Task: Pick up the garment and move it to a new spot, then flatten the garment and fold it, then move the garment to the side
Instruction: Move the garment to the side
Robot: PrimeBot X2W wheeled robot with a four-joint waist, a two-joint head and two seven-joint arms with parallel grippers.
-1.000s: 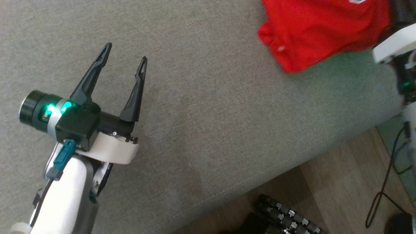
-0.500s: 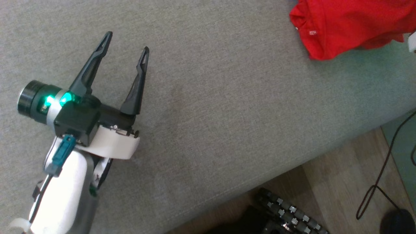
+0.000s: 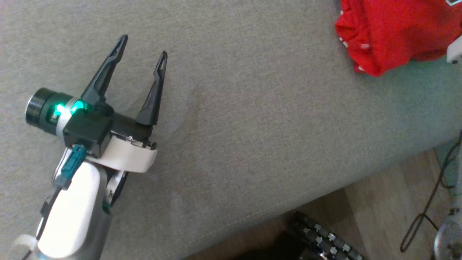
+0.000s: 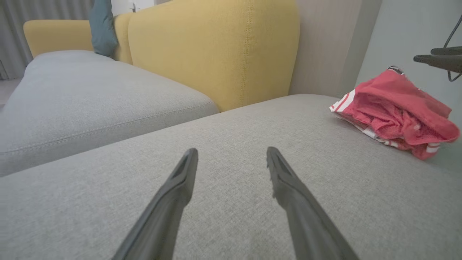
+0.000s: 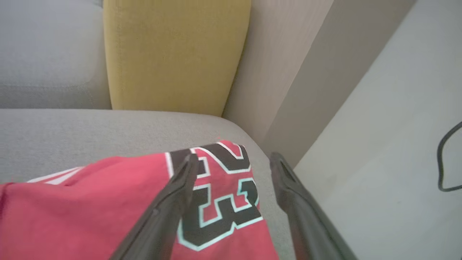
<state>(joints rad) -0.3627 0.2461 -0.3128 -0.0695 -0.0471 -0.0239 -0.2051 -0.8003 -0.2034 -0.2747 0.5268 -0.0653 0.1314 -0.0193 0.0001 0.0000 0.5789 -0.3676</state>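
The red garment (image 3: 393, 32) lies crumpled on the grey sofa seat (image 3: 252, 119), at the head view's top right. In the left wrist view the garment (image 4: 393, 112) sits far right, white stripes along its edge. My left gripper (image 3: 144, 45) hovers open over bare seat fabric, well left of the garment, with nothing between its fingers (image 4: 231, 151). My right gripper (image 5: 234, 157) is open just above the garment (image 5: 216, 195), whose black number print shows between the fingers. Its dark fingers (image 4: 436, 59) also hang above the garment in the left wrist view.
Yellow back cushions (image 4: 216, 50) stand behind the seat, with a teal cloth (image 4: 103, 27) draped on one. The seat's front edge drops to a wood floor (image 3: 389, 202), with a black cable (image 3: 429, 206) and the robot's wheeled base (image 3: 321, 234). A pale wall (image 5: 379, 144) lies right of the garment.
The head camera has shifted, so the garment sits further right in the picture. Its near edge now looks more bunched. My left gripper stays open over the same stretch of seat.
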